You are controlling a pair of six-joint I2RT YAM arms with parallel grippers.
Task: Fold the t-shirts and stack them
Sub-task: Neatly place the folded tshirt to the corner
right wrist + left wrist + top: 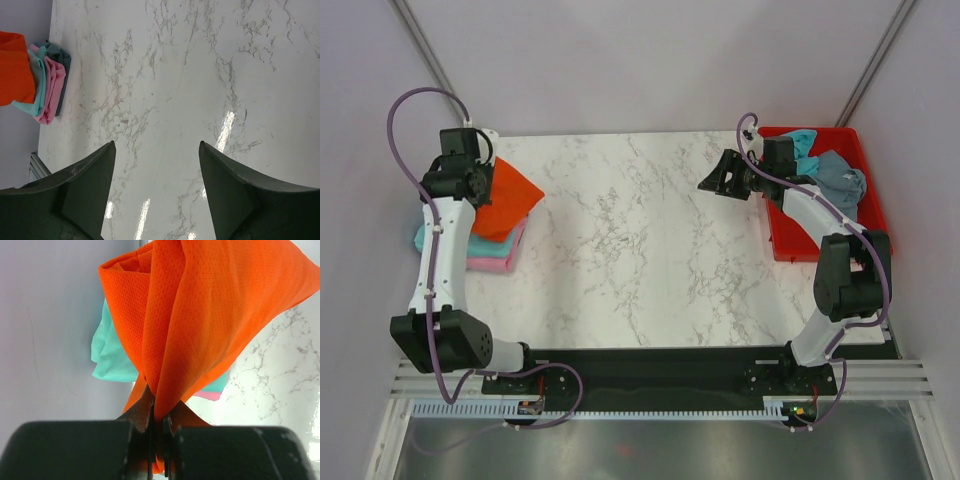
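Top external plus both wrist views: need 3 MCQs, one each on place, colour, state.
1. Where on the table does the red tray sit?
A) far left corner
B) far right corner
C) near centre

2. What colour is the t-shirt in the left gripper?
A) teal
B) pink
C) orange

3. The right gripper is:
A) open and empty
B) shut on a teal cloth
C) shut on the tray's rim

Key:
1 B, the top view shows the tray at the far right corner, beside the right arm.
2 C, the left wrist view shows orange cloth pinched between the shut fingers.
3 A, the right wrist view shows its fingers apart with only bare marble between them.
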